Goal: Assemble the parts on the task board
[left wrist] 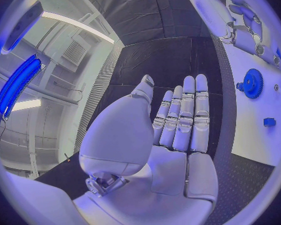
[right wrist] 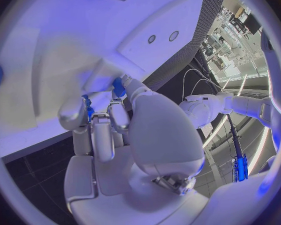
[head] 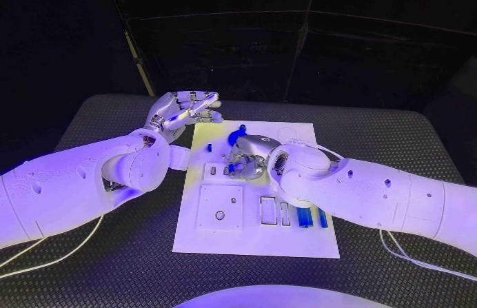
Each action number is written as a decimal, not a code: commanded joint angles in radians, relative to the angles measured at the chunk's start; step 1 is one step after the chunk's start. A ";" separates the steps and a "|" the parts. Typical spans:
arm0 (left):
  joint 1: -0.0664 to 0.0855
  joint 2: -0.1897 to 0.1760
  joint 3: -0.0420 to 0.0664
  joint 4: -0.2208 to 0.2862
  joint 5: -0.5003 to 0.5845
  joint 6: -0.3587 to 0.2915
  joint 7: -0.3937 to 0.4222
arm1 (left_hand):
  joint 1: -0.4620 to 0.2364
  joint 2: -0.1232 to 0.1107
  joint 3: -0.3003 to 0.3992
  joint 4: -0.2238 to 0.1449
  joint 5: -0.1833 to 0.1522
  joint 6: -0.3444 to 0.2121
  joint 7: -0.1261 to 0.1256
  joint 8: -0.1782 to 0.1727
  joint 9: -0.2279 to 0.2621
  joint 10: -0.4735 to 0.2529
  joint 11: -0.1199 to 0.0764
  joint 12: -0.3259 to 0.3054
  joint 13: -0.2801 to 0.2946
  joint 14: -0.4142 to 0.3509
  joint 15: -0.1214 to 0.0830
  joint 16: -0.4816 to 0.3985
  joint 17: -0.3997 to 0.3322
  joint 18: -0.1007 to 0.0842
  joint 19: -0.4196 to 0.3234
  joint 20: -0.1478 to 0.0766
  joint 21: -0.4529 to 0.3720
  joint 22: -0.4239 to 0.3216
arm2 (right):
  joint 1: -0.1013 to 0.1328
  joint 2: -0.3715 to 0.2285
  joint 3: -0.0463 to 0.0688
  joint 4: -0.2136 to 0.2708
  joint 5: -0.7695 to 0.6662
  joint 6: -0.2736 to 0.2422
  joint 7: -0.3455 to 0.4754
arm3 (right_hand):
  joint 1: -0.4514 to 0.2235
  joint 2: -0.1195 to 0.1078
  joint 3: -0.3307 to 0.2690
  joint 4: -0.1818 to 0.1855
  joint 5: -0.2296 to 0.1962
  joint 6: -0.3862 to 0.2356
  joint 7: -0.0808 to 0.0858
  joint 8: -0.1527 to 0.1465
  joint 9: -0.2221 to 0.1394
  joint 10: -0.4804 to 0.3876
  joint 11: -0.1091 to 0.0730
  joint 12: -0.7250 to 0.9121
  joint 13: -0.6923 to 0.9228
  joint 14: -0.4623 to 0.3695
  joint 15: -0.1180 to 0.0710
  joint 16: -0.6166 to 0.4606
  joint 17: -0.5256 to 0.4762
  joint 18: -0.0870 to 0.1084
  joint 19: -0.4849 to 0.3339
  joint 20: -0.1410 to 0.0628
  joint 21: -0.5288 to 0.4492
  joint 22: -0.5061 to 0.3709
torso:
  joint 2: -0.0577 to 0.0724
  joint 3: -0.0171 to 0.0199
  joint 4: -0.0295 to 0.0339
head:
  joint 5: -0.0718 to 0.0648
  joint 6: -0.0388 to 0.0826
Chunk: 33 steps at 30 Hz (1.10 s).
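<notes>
Right hand (head: 249, 162): fingers curled down over the middle of the task board (head: 298, 242), tips bunched around a small blue part (right wrist: 118, 87). In the right wrist view the blue shows between the fingertips, pressed against the white board surface, so I read the fingers as pinching it; whether it is already seated in a socket cannot be told, since the fingers hide the contact.

Left hand (head: 184, 110): fingers (left wrist: 189, 110) straight, side by side, holding nothing. It hovers over the desk (head: 119, 267) just off the board's far-left corner, at about 10 o'clock from the right hand.

Outward from the right fingers, head view:
- blue gear (head: 236, 137) just beyond the fingertips, at roughly 12 o'clock, lying flat on the board; it also appears in the left wrist view (left wrist: 252, 83).
- small blue peg (head: 209, 146) at about 10 o'clock, near the board's left edge.
- two blue bars (head: 312, 218) at about 5 o'clock, near the board's near-right side, long axes running near-to-far, beside empty rectangular slots (head: 268, 210).

Judgement: current step is an insertion by the right hand at board centre. The gear lies between the two hands, closer to the right one; the bars sit under the right forearm, well apart from the left hand.
</notes>
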State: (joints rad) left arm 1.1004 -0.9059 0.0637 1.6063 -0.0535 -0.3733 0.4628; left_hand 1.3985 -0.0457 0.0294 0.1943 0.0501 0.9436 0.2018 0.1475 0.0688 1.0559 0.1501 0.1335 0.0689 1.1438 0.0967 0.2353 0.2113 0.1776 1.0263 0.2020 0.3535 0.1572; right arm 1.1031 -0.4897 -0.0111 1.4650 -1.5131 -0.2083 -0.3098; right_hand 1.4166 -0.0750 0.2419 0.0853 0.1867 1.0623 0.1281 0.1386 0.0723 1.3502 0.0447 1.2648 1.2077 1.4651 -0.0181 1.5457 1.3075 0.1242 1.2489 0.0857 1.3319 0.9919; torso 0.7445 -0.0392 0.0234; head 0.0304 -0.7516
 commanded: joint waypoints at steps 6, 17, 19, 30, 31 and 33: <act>0.002 0.000 0.001 0.001 -0.001 0.009 0.006 | 0.003 0.011 -0.007 -0.001 -0.003 0.005 0.005 -0.003 -0.001 0.005 0.001 -0.005 -0.001 0.007 0.000 -0.004 0.001 0.003 0.007 -0.001 -0.007 -0.002 | -0.007 -0.003 -0.007 -0.005 -0.024 0.051 -0.044 | -0.022 -0.006 -0.005 0.003 0.001 -0.011 0.006 -0.006 -0.003 -0.012 0.003 -0.008 -0.006 0.088 -0.004 -0.005 0.181 -0.015 -0.009 0.002 -0.008 -0.004 | 0.000 -0.0001 0.0008 | 0.001 -0.003; 0.002 0.000 0.001 0.001 -0.001 0.010 0.006 | 0.003 0.011 -0.008 -0.001 -0.003 0.005 0.006 -0.005 -0.002 0.005 0.002 -0.006 -0.002 0.007 0.000 -0.005 0.002 0.003 0.007 -0.001 -0.007 -0.002 | -0.008 -0.002 -0.007 -0.005 -0.028 0.036 -0.049 | -0.031 -0.012 -0.007 0.005 0.001 -0.019 0.008 -0.010 -0.004 -0.016 0.005 -0.012 -0.009 0.087 -0.002 -0.006 0.177 -0.014 -0.011 0.003 -0.011 -0.009 | 0.000 0.0000 -0.0003 | 0.002 -0.005; 0.002 0.000 0.001 0.000 -0.001 0.010 0.005 | 0.003 0.012 -0.009 -0.001 -0.003 0.005 0.006 -0.006 -0.002 0.005 0.002 -0.008 -0.002 0.007 0.000 -0.007 0.002 0.003 0.007 -0.001 -0.008 -0.003 | -0.008 -0.002 -0.007 -0.005 -0.028 0.034 -0.050 | -0.034 -0.014 -0.008 0.006 0.001 -0.023 0.009 -0.012 -0.004 -0.017 0.006 -0.014 -0.011 0.086 -0.002 -0.007 0.176 -0.014 -0.012 0.004 -0.012 -0.010 | 0.000 0.0000 -0.0005 | 0.002 -0.005; 0.002 0.000 0.001 0.000 -0.001 0.010 0.005 | 0.003 0.012 -0.009 -0.001 -0.003 0.005 0.006 -0.006 -0.002 0.005 0.002 -0.008 -0.002 0.007 0.000 -0.007 0.002 0.003 0.007 -0.001 -0.008 -0.003 | -0.008 0.000 -0.007 -0.009 -0.030 0.004 -0.063 | -0.073 -0.041 -0.029 0.020 0.007 -0.051 0.016 -0.023 -0.005 -0.038 0.014 -0.035 -0.032 0.084 0.005 -0.011 0.167 -0.011 -0.020 0.010 -0.023 -0.027 | -0.001 0.0001 0.0001 | 0.001 -0.006; 0.002 0.000 0.001 0.000 -0.001 0.010 0.005 | 0.003 0.012 -0.009 -0.001 -0.003 0.005 0.006 -0.006 -0.002 0.005 0.002 -0.008 -0.002 0.007 0.000 -0.007 0.002 0.003 0.007 -0.001 -0.008 -0.003 | -0.008 0.000 -0.007 -0.010 -0.030 0.002 -0.063 | -0.075 -0.043 -0.032 0.021 0.016 -0.054 0.017 -0.023 -0.005 -0.039 0.015 -0.036 -0.034 0.084 0.006 -0.012 0.166 -0.011 -0.020 0.011 -0.024 -0.028 | -0.001 0.0001 0.0001 | 0.001 -0.006; 0.002 0.000 0.001 0.000 -0.001 0.010 0.005 | 0.003 0.012 -0.009 -0.001 -0.003 0.005 0.006 -0.006 -0.002 0.005 0.002 -0.008 -0.002 0.007 0.000 -0.007 0.002 0.003 0.007 -0.001 -0.008 -0.003 | -0.008 0.001 -0.007 -0.010 -0.030 -0.003 -0.064 | -0.078 -0.046 -0.036 0.022 0.023 -0.061 0.018 -0.025 -0.005 -0.045 0.016 -0.042 -0.040 0.083 0.006 -0.013 0.162 -0.010 -0.023 0.012 -0.027 -0.033 | 0.000 -0.0002 0.0001 | -0.004 -0.007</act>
State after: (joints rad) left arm 1.1004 -0.9063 0.0637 1.6051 -0.0535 -0.3732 0.4624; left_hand 1.4024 -0.0418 0.0265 0.1914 0.0501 0.9475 0.2056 0.1475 0.0681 1.0559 0.1501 0.1279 0.0680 1.1438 0.0967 0.2353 0.2128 0.1776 1.0263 0.2020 0.3464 0.1556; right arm 1.1007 -0.4873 -0.0120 1.4621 -1.5384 -0.2236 -0.3382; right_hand 1.3493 -0.1233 0.2106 0.1081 0.2070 1.0060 0.1465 0.1182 0.0676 1.3118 0.0612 1.2250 1.1682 1.4650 -0.0181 1.5351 1.3073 0.1243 1.2310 0.0966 1.3074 0.9585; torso 0.7442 -0.0394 0.0233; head 0.0300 -0.7579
